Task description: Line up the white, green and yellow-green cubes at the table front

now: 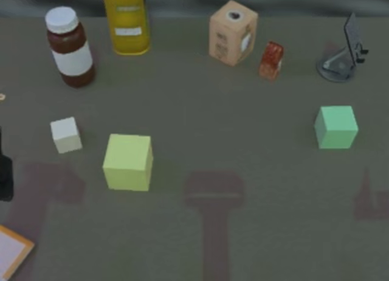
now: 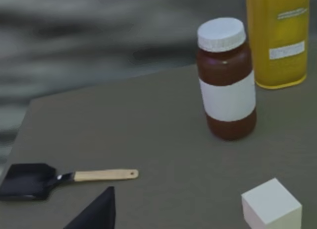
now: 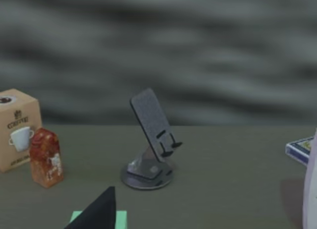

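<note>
Task looks barely begun, judging by the layout: the three cubes sit scattered across the mid band of the tabletop (image 1: 243, 244), none near its front edge, none in a row w/ the others, nothing held. All three placements left to do. Largest first: the yellow-green cube (image 1: 127, 162) is left of centre, flat on the tabletop, slightly rotated vs. the tabletop edges, plain matte, pale lime top w/ darker sides. The green cube (image 1: 335, 127) is mid-sized, mint, well apart from the other two, toward the right edge, just in front of the phone stand (image 1: 341, 53); only a sliver of its top shows in the right wrist view. The white cube (image 1: 65, 135) is smallest, off-white, near the left edge, just beside the yellow-green one but not touching, also a bit rotated. Back-edge clutter stays out of it: brown jar (image 1: 70, 47), yellow bottle (image 1: 126, 19), tan carton (image 1: 233, 32), red packet (image 1: 271, 60). Left gripper (image 1: 5, 174) is a dark shape at the left edge, near the white cube; can't tell its fingers' state. Right gripper isn't in the top view; its wrist cam shows one dark tip only, so fingers' state can't be told either.
</note>
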